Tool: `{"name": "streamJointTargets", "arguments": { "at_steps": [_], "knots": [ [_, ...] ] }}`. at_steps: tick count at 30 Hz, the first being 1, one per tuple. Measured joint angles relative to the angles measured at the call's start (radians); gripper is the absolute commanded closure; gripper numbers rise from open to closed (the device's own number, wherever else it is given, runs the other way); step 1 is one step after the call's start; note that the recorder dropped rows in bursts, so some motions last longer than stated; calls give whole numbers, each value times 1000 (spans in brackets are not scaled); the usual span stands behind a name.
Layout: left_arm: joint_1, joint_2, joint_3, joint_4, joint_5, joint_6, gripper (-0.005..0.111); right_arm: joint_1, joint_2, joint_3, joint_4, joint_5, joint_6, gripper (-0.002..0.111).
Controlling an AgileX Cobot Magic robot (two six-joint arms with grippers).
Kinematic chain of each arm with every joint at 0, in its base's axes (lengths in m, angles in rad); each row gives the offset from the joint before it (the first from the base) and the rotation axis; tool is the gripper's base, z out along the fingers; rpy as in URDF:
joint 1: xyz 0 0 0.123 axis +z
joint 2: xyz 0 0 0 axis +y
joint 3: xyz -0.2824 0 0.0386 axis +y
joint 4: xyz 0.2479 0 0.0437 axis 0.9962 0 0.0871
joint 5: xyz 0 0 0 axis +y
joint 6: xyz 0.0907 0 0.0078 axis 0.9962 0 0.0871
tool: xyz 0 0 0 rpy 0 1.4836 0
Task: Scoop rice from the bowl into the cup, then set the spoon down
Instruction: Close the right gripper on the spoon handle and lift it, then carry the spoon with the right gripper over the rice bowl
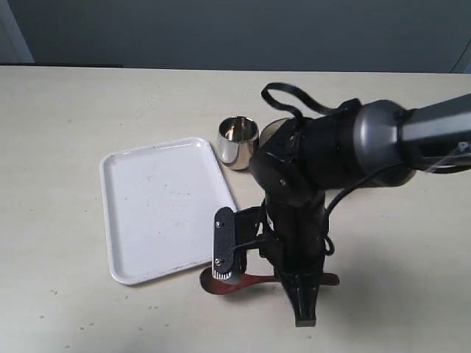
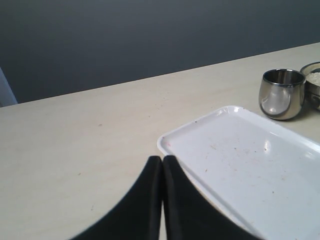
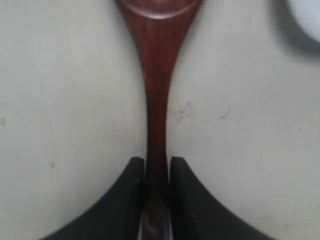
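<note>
The desk (image 1: pixel 73 110) carries a white tray (image 1: pixel 162 206). Beyond its far corner stand the bowl (image 2: pixel 315 97) of rice (image 2: pixel 315 78) and the cup (image 1: pixel 238 141), which looks empty. The spoon (image 3: pixel 157 100) lies flat beside the tray, its slim handle clamped by the right end effector (image 3: pixel 157 162). The left end effector (image 2: pixel 162 159) hangs pressed together, empty. This is likely the pickup; next comes a level lift toward the bowl.
</note>
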Motion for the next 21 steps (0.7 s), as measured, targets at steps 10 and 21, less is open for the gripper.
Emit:
{"name": "streamJointTargets", "arguments": {
  "at_steps": [10,21],
  "knots": [
    [0,0,0,0,0,0,106,0,-251,0,-262,182,115,109],
    [0,0,0,0,0,0,106,-43,-226,0,-906,159,450,109]
  ]
}}
